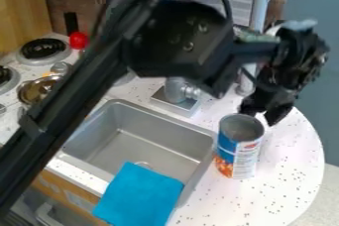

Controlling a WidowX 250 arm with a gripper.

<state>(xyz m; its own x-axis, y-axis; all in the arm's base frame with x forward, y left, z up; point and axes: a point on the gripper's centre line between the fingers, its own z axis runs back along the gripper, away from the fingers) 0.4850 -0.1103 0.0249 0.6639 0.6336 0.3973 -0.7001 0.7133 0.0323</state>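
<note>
My gripper (261, 114) hangs over the right part of the white speckled counter, its two fingers apart and pointing down. Just below and in front of them stands an upright open can (240, 145) with a blue, white and orange label. The left finger overlaps the can's back rim in the view; whether it touches cannot be told. Nothing shows between the fingers. The can stands right beside the sink (198, 136). A bright blue cloth (139, 195) drapes over the sink's front edge.
A grey faucet (177, 93) stands behind the sink. At the left are stove burners (43, 49), a metal pot (36, 90) and a red round object (79, 40). A light grey post (261, 2) rises behind the gripper.
</note>
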